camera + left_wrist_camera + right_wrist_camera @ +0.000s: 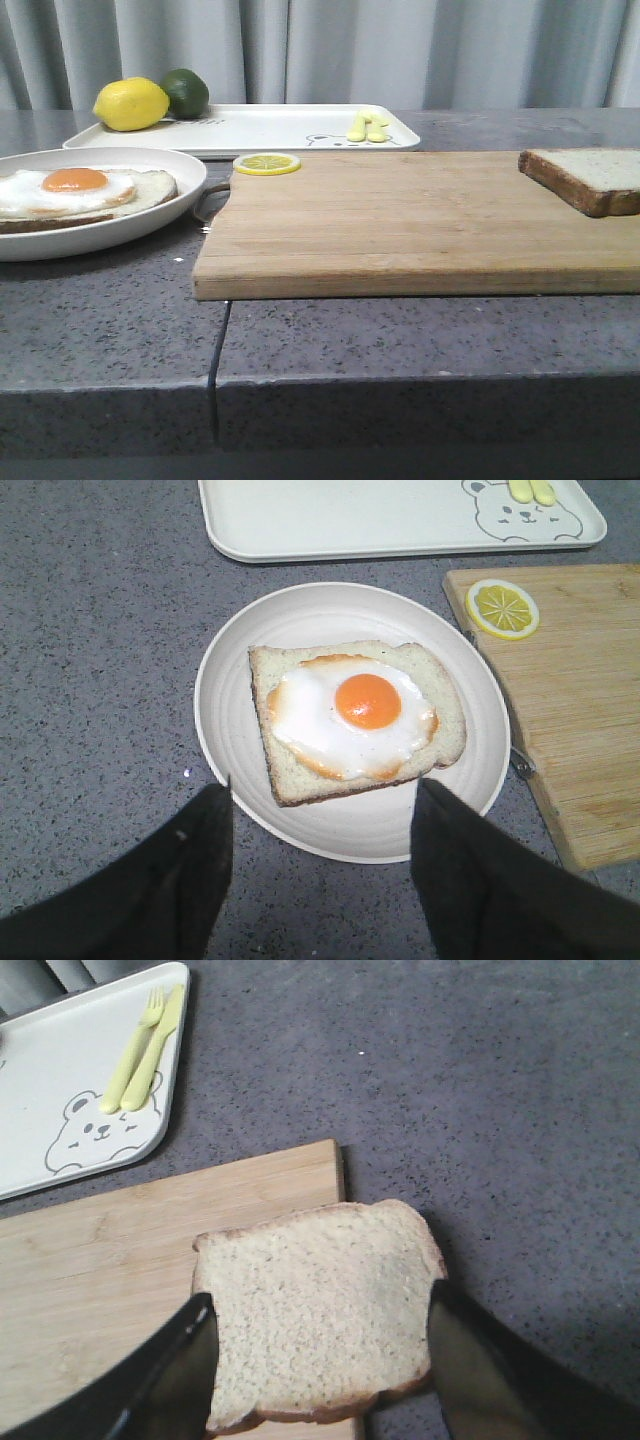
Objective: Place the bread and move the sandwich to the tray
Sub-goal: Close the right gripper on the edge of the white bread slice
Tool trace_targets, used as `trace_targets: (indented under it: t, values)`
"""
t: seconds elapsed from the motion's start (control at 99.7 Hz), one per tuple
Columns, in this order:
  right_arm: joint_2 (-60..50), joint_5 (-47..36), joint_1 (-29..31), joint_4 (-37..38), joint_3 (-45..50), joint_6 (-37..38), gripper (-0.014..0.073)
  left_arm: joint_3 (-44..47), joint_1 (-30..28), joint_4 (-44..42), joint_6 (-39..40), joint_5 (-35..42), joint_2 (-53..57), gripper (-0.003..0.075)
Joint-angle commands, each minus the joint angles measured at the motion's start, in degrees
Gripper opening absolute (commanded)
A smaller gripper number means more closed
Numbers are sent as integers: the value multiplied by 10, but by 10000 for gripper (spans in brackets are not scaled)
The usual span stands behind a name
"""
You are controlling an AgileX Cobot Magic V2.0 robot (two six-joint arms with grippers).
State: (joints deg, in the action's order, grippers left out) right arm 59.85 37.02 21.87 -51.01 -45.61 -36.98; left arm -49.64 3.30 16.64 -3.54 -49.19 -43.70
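While the bread (320, 1310) lies flat on the cutting board's (400, 225) right corner, the right gripper (320, 1360) hovers above, jaws apart astride it; the left gripper (320, 825), also open, overlooks the sandwich (355, 718).

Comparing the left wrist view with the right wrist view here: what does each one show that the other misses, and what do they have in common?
Only the left wrist view shows the sandwich, an egg-topped slice in its round white dish, the lemon slice on the board's corner, and the open left end effector hanging over the dish.

Only the right wrist view shows the plain bread overhanging the board's edge, with the open right end effector straddling it.

Both show the wooden cutting board, the tray with its bear print, the yellow cutlery and the grey countertop.
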Motion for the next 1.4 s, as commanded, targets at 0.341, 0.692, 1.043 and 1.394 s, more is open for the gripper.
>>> trace_targets:
  t: [0.341, 0.692, 1.043, 1.394]
  values:
    - [130, -5, 36, -120, -18, -96, 467, -19, 0, 14, 1, 35, -1, 365]
    - [206, 3, 36, -176, -18, -154, 467, -19, 0, 14, 1, 35, -1, 365]
    - [236, 16, 36, -217, -18, -175, 467, -19, 0, 14, 1, 34, -1, 365]
    - [251, 39, 36, -234, -18, -183, 467, -19, 0, 14, 1, 34, -1, 365]
